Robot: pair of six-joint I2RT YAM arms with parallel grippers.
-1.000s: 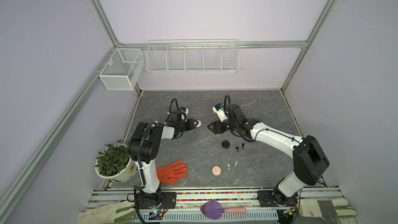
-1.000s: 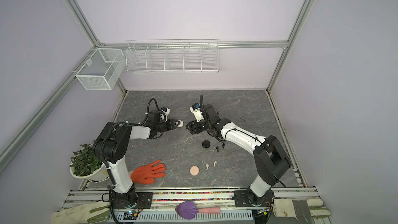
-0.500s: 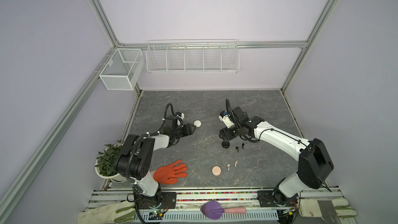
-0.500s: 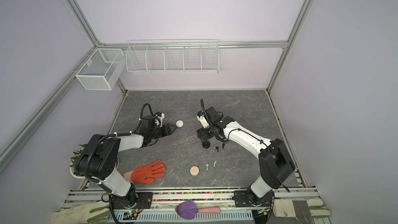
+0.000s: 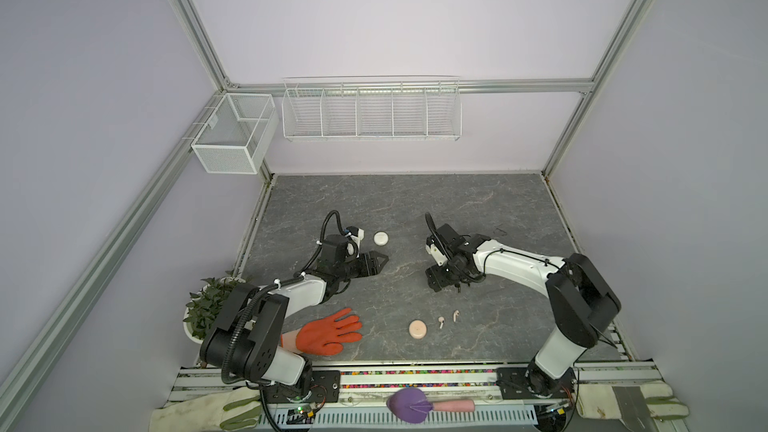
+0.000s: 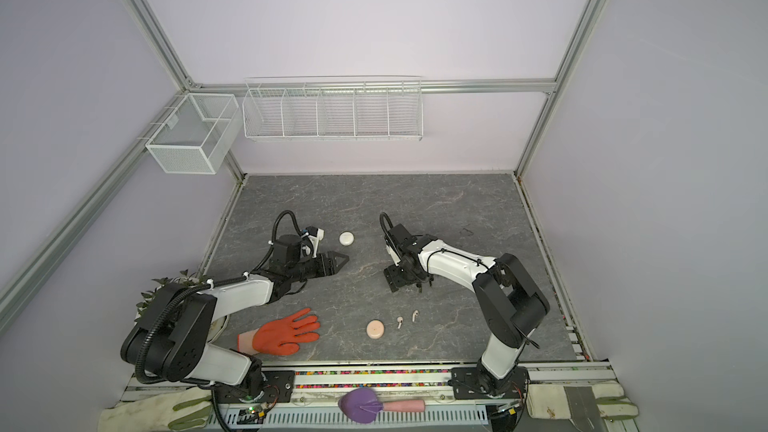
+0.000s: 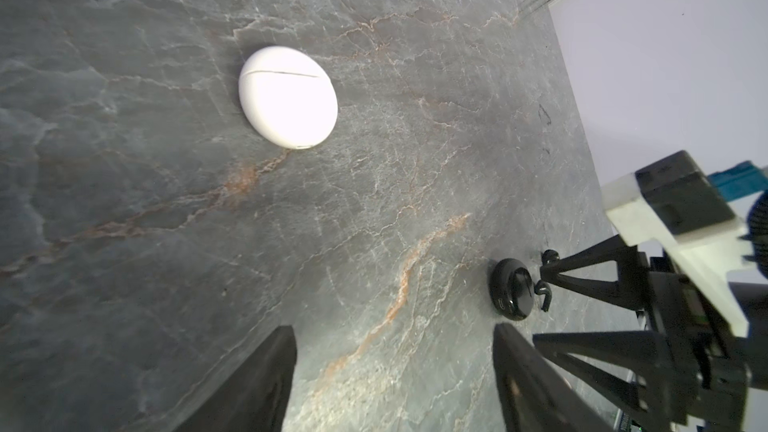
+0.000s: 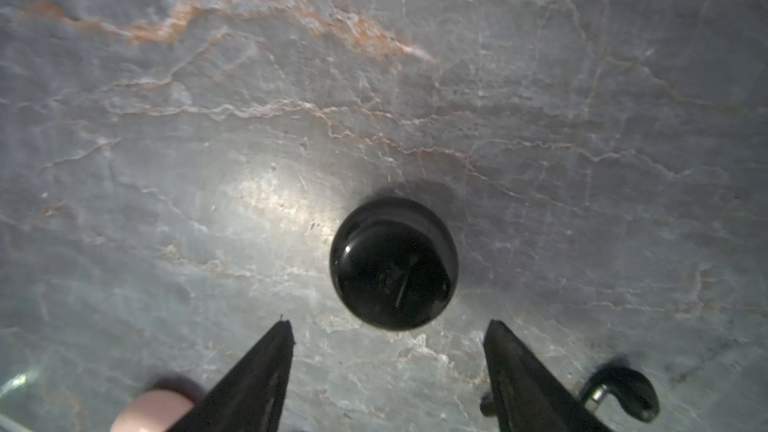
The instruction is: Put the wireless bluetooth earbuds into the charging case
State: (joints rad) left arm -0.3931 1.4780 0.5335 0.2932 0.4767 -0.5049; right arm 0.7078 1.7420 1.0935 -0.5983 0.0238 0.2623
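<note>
Toward the front of the desk (image 5: 374, 201) the pale pink earbuds (image 5: 441, 321) lie side by side, not touching, just beside the round pink case (image 5: 417, 329); each is a tiny stemmed bud, far smaller than that puck; the black earbuds (image 7: 544, 290) lie just beside the glossy black case (image 8: 394, 261) near the middle of the desk; the white case (image 5: 381, 238) sits alone farther back, shut.

Dark grey stone pattern with rust-coloured veins covers the desk; lilac walls (image 5: 374, 14) in an aluminium frame (image 5: 191, 35) close it in; white wire baskets (image 5: 370, 114) hang at the rear; an orange glove (image 5: 328, 332) and a potted plant (image 5: 208, 305) lie at the front left.

Both top views hide the black case under the right arm's wrist; only the wrist views show it; the left wrist view also shows the seam across the white case and both black buds, while the right wrist view shows one bud clearly beside a finger.

Spread wide with nothing between its fingers, the left tool (image 7: 394, 328) points across bare desk; the right tool (image 8: 388, 322) is likewise spread, the black case just ahead of its tips, gripping nothing.
</note>
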